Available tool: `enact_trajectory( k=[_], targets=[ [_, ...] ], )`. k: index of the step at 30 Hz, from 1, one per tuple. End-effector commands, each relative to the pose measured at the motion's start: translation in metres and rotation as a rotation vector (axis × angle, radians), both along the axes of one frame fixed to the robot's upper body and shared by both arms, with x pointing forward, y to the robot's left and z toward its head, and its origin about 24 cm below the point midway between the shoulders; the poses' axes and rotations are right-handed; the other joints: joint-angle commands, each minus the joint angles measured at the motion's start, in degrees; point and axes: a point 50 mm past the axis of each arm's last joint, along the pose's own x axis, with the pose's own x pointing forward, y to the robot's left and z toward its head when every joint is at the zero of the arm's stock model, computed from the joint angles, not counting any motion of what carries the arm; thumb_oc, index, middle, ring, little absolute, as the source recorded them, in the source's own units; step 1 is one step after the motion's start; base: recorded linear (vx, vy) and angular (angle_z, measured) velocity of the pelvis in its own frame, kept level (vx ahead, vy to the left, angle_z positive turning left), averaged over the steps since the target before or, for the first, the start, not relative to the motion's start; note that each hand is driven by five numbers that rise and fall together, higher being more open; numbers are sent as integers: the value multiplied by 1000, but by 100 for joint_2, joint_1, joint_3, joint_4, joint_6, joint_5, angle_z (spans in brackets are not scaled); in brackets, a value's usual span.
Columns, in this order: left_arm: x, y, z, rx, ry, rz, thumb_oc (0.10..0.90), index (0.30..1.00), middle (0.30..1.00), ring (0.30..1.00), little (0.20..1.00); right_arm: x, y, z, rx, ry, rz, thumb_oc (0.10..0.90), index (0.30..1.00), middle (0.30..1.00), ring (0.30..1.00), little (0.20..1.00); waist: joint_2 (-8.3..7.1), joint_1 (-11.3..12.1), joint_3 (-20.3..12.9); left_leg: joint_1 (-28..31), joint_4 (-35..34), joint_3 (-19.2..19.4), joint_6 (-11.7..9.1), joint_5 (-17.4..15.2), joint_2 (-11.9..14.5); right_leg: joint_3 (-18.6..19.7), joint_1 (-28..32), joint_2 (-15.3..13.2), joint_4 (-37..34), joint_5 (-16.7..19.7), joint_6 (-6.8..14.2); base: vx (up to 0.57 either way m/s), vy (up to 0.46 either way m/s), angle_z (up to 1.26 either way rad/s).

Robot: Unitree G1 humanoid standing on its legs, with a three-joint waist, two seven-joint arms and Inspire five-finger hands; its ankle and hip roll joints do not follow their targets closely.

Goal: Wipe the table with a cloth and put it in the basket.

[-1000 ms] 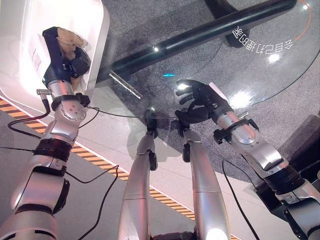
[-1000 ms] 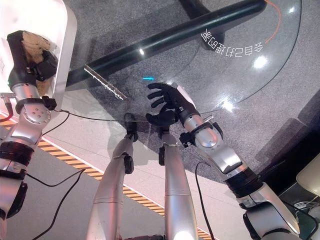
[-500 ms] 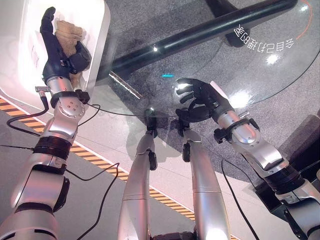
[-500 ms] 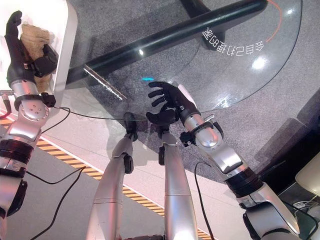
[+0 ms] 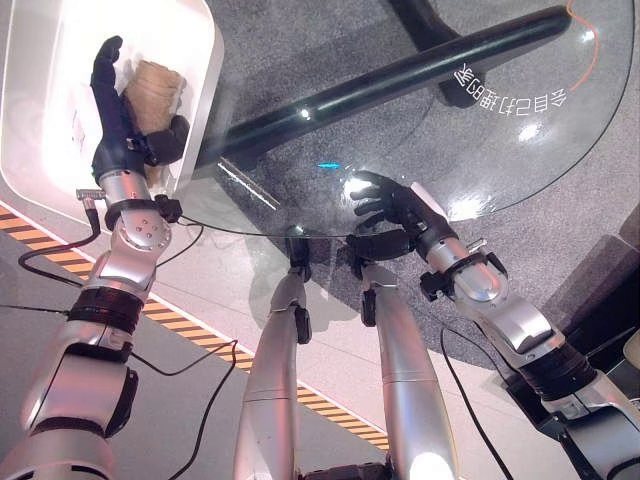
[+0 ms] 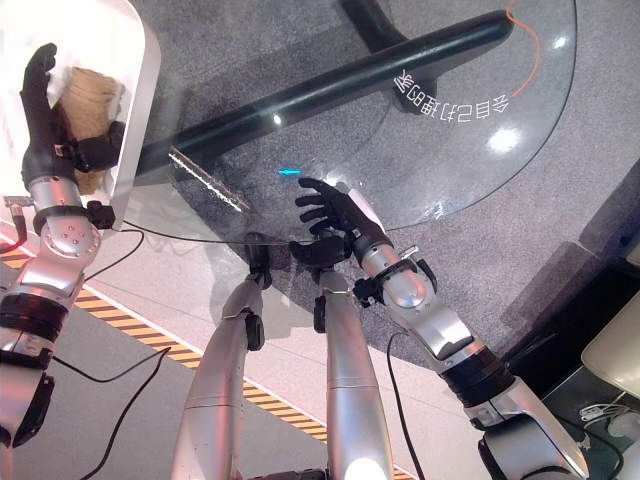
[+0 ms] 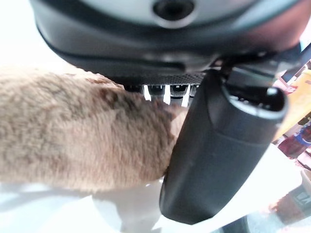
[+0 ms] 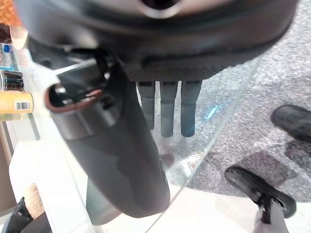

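Cloth (image 5: pixel 155 85), a tan bundle, lies inside the white basket (image 5: pixel 200 40) at about eight to nine o'clock from the round glass table (image 5: pixel 520 150), so the putting-away part of the task looks nearly finished. From where I stand, the left hand (image 5: pixel 118 130) is raised over the basket with its fingers stretched straight up and the thumb standing out beside the cloth; I judge the hand has let go, because nothing is curled round the fabric. In the left wrist view the cloth (image 7: pixel 82 141) sits just beside the thumb, perhaps touching it, but I cannot tell this for sure. The right hand (image 6: pixel 335 215) hovers over the near edge of the table, around six o'clock of the glass, with fingers spread loosely and holding nothing; probably it only waits there out of the way. The bottom of the basket is hard to make out in the bright white, and part of the cloth is covered by the left hand.
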Motion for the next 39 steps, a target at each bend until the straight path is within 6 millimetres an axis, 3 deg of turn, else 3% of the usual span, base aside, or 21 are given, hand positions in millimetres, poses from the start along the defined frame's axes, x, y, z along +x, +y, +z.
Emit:
enact_trajectory(
  k=[1, 9, 22, 31, 32, 33, 35, 39],
  targets=[
    [-17, 6, 27, -25, -212, -11, 800, 900, 900, 900, 900, -18, -8, -13, -10, 4, -15, 800, 900, 900, 900, 900, 42, 231, -142, 233, 787, -27, 56, -831, -171, 116, 465, 135, -1189, 601, 410, -47, -98, 0],
    [-47, 12, 9, 17, -212, -7, 800, 900, 900, 900, 900, -35, -17, -23, 7, 3, -13, 800, 900, 900, 900, 900, 51, 416, -142, 871, 531, -230, 24, -750, -174, -90, 1213, 160, -1243, 385, 328, -47, -110, 3],
    [-71, 18, -6, -54, -191, -77, 800, 900, 900, 900, 900, -44, -27, -39, 42, 43, -24, 800, 900, 900, 900, 900, 6, 605, -142, 1899, 204, -434, -77, -665, -143, -285, 2357, 202, -1277, 76, 243, -37, -103, 5],
    [-80, -27, -81, -320, 122, -439, 800, 900, 900, 900, 900, -56, -37, -83, 65, 180, -78, 800, 900, 900, 900, 900, -57, 747, -142, 2833, 48, -540, -133, -672, -130, -383, 3375, 260, -1297, -171, 151, -30, -129, 3],
    [-83, -36, -104, -408, 228, -517, 800, 900, 900, 900, 900, -59, -41, -97, 71, 227, -94, 800, 900, 900, 900, 900, -63, 769, -185, 3046, 15, -573, -147, -693, -128, -409, 3614, 261, -1328, -224, 134, -7, -118, 6],
    [-84, -37, -107, -418, 241, -526, 800, 900, 900, 900, 900, -60, -42, -100, 72, 234, -98, 800, 900, 900, 900, 900, -63, 768, -222, 3051, -15, -580, -151, -665, -127, -417, 3627, 261, -1364, -200, 129, 12, -142, 6],
    [-91, -48, -144, -564, 392, -585, 800, 900, 900, 900, 900, -68, -47, -123, 78, 319, -122, 800, 900, 900, 900, 900, -64, 775, -431, 3289, -125, -621, -179, -660, -114, -453, 3940, 273, -1540, -204, 99, 14, -114, 3],
    [-105, -58, -185, -701, 570, -630, 800, 900, 900, 900, 900, -80, -55, -151, 98, 436, -157, 800, 900, 900, 900, 900, -85, 796, -748, 3571, -323, -662, -210, -615, -83, -513, 4315, 266, -1816, -153, 78, 17, -97, 7]
  ],
)
